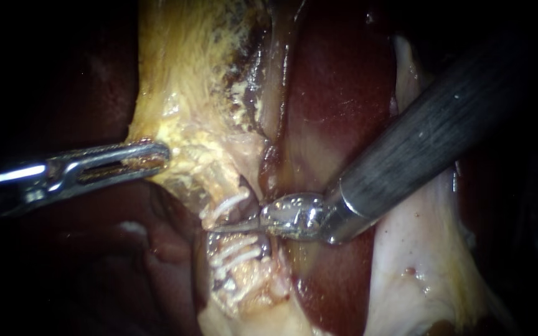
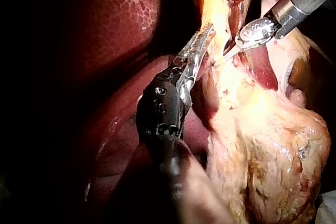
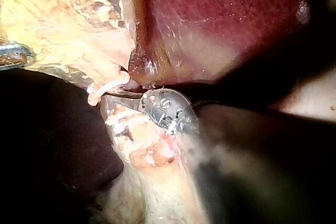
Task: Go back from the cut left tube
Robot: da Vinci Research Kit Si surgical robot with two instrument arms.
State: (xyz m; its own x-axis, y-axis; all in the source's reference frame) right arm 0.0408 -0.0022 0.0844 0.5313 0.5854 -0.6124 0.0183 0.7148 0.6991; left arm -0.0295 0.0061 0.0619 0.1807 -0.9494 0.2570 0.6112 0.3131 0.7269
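My left instrument (image 1: 159,153) ends in a bright steel claw, long and slotted; behind it sits a black joint housing with what look like small screws, though the light there is poor. My right instrument (image 1: 214,229) has a dark grey streaked shaft, a silver collar and a shiny rounded head tapering to a thin point.

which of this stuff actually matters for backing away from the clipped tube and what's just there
Part of the job:
- right instrument, tip lying between the two sets of clips
- tube
- upper clips and lower clips
- left instrument, jaws shut on the yellow tissue

Just there:
- liver
- pale membrane under the right shaft
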